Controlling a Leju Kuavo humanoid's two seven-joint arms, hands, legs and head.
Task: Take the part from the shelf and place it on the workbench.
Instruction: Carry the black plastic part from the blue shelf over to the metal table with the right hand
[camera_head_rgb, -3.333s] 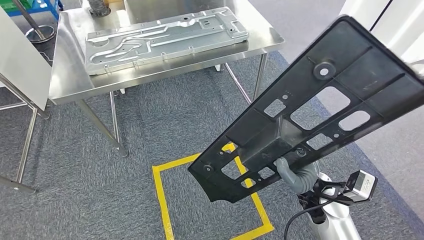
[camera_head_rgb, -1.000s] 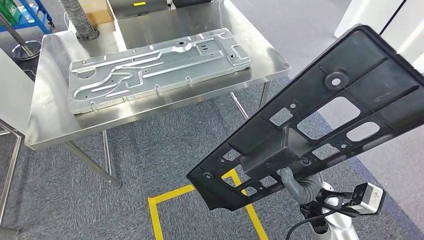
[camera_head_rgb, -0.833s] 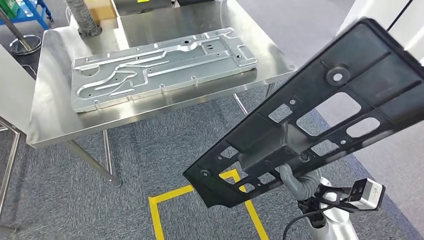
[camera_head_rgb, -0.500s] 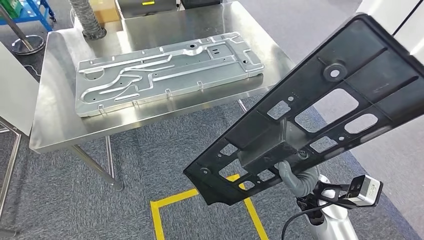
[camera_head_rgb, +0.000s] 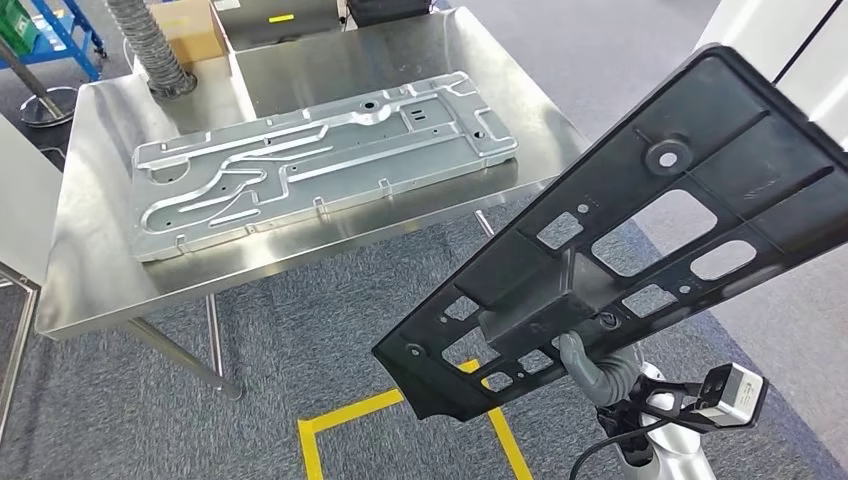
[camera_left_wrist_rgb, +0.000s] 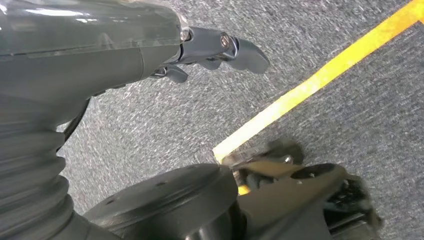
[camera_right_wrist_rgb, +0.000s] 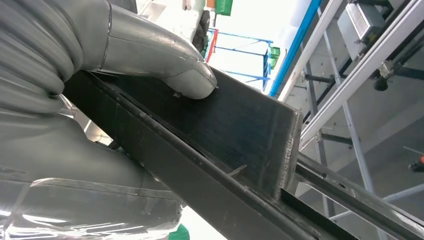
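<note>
Up in the air on the right of the head view, the black plastic panel is tilted, its near-left corner low over the carpet and its far-right end rising toward the picture's right edge. It is long and flat, ribbed, with several rectangular and rounded cut-outs and a round boss near its far end. The right hand grasps it from underneath at its near edge, a grey thumb curling up against the rim; in the right wrist view the thumb presses on a flat black wall of the panel while the rest of the hand lies under it. The panel is well apart from the bench, which stands to the far left.

That steel bench carries a stamped grey metal base plate lying flat along its length, with pressed channels and small holes. A ribbed grey hose comes down at the bench's far-left corner, beside a cardboard box.

Yellow tape marks a square on the grey carpet below the panel. The left hand hangs over the carpet with nothing in it, its dark fingers loosely bent and apart, near a strip of yellow tape.
</note>
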